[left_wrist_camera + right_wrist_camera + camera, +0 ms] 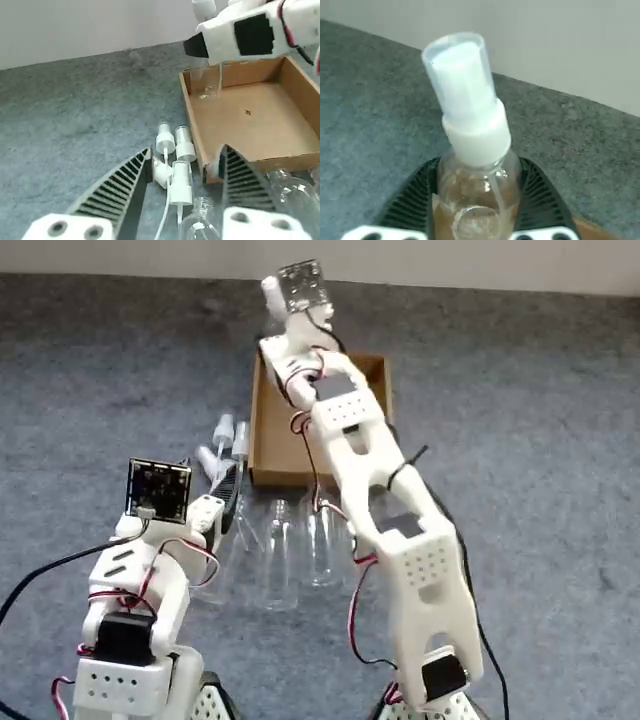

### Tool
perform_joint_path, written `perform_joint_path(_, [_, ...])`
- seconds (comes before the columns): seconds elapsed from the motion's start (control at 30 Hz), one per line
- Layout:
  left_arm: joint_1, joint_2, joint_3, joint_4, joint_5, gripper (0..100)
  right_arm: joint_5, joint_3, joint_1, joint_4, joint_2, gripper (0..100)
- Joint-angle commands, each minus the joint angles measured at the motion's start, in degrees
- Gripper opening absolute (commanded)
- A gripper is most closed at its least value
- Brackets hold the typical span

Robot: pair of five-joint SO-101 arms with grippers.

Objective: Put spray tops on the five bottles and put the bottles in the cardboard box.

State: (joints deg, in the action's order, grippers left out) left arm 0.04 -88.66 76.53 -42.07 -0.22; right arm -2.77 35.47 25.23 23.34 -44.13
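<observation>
Meanwhile, the right claw [480, 187] grips a clear bottle [472, 205] by its shoulder, jaws closed on either side of the body, with a white spray top [467, 95] seated on its neck. The left wrist view shows that bottle's base at the corner of the cardboard box [250, 125] that lies nearest the far edge and left side of the surface [100, 370]. Whether the base touches the box floor cannot be told. The open-topped box lies on the grey surface toward its far edge, and its floor shows brown card with one small dark mark. Just beside the box's left wall, loose spray tops [181, 175] lie clustered on the surface, white, with thin dip tubes. The left claw [182, 182] hovers open above them, jaws spread wide. Uncapped bottles [282, 550], clear, lie on their sides between the two arms, toward the surface's near edge and close to the box's near wall.
</observation>
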Motion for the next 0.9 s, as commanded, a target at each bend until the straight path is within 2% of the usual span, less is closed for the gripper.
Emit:
perform_joint_path(0.0, [-0.7,-0.2,-0.5,1.2,0.4,17,-1.6,8.2,-0.6,-1.4,-2.2,0.4])
perform_joint_path(0.6, [-0.7,-0.2,-0.5,1.2,0.4,17,-1.6,10.0,-0.6,-1.3,-4.8,0.8])
perform_joint_path(0.67, [-0.7,-0.2,-0.5,1.2,0.4,17,-1.6,10.0,-0.6,-1.3,-4.7,3.8])
perform_joint_path(0.87, [-0.7,-0.2,-0.5,1.2,0.4,17,-1.6,10.3,0.1,4.5,-4.7,21.4])
